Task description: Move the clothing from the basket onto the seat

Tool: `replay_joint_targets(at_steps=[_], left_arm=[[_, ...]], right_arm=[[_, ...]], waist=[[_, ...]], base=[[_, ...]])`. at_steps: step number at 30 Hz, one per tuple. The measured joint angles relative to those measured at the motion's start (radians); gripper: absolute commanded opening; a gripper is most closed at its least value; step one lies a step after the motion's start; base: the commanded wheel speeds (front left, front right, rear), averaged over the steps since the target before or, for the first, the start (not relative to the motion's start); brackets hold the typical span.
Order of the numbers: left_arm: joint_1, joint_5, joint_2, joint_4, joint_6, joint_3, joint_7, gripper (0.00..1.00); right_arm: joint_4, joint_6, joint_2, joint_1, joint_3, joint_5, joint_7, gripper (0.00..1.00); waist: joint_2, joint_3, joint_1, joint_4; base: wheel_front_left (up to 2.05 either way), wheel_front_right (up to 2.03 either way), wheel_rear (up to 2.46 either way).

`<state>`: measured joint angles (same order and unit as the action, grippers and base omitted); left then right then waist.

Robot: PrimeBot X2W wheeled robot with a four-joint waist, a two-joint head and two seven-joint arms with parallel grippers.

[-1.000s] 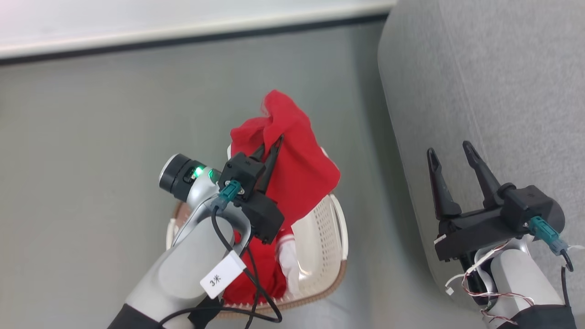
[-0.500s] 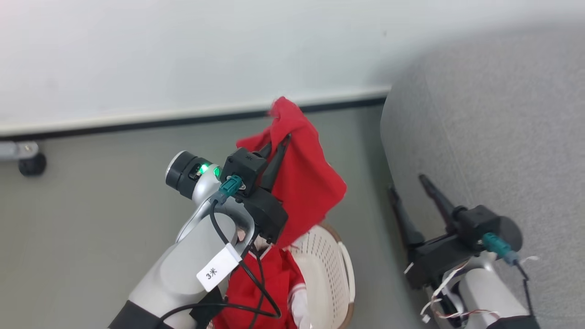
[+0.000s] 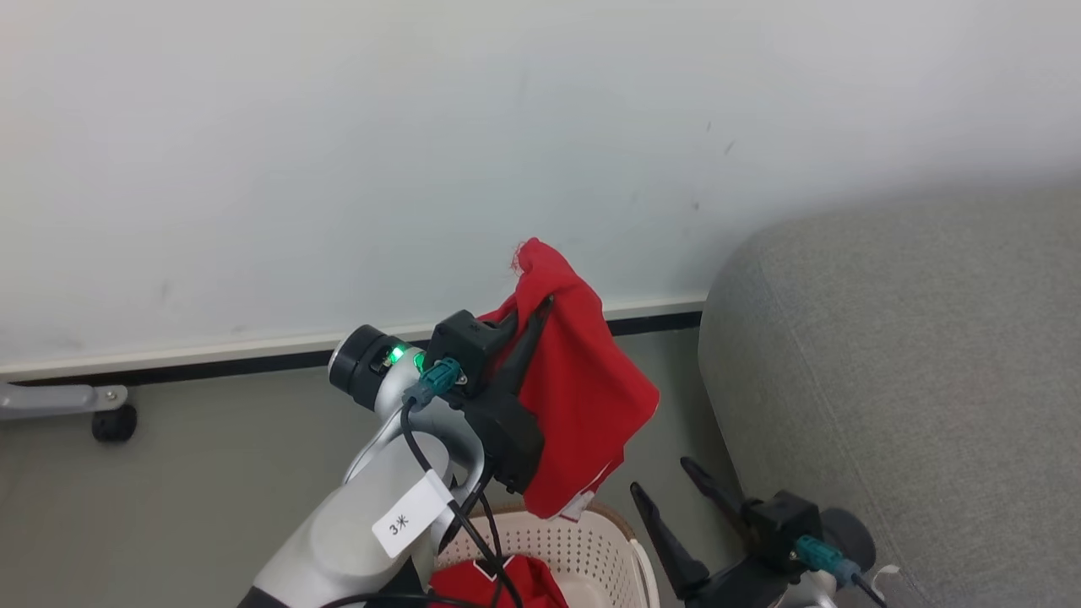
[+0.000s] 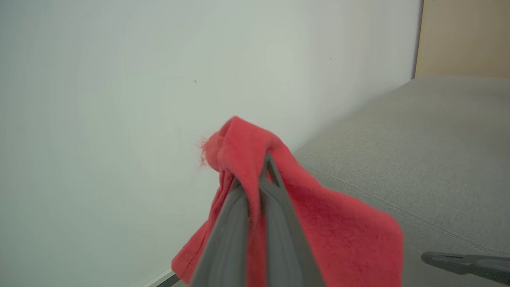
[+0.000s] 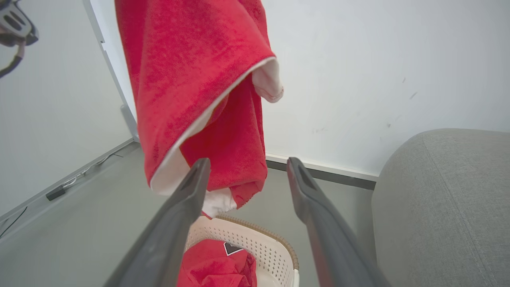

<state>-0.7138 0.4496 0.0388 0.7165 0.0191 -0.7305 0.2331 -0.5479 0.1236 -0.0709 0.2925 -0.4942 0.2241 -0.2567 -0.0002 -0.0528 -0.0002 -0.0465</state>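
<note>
A plain off-white wall point(image 3: 338, 127), faintly scuffed, meets a smooth grey-green floor point(image 3: 169, 490) along a pale skirting strip point(image 3: 211, 353) edged with a dark line — the light is soft and even. At the floor's left edge a grey metal leg point(image 3: 51, 399) ends in a black caster point(image 3: 114, 422); a light grey sofa point(image 3: 912, 380) stands by the wall at the right, a beige panel point(image 4: 462, 36) beyond it
</note>
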Motion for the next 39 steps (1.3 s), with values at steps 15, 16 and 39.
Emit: replay_joint_targets(at_steps=[15,16,39], left_arm=[[0.052,0.05,0.0,-0.068,-0.023,-0.029,-0.054,0.0],[0.054,0.05,0.0,-0.072,-0.027,-0.03,-0.056,0.0],[0.062,0.068,0.0,-0.139,-0.054,-0.065,-0.109,0.0]], right_arm=[[0.02,0.0,0.003,-0.024,-0.203,0.096,0.0,1.0],[0.021,0.0,0.003,-0.024,-0.213,0.102,0.0,1.0],[-0.067,0.0,0.002,0.09,-0.315,0.173,0.0,0.53]], waist=[[0.0,-0.11,0.0002,0.021],[0.0,-0.11,0.0002,0.022],[0.0001,-0.093,0.0002,0.031]], base=[[0.0,0.0,0.0],[0.0,0.0,0.0],[0.0,0.0,0.0]])
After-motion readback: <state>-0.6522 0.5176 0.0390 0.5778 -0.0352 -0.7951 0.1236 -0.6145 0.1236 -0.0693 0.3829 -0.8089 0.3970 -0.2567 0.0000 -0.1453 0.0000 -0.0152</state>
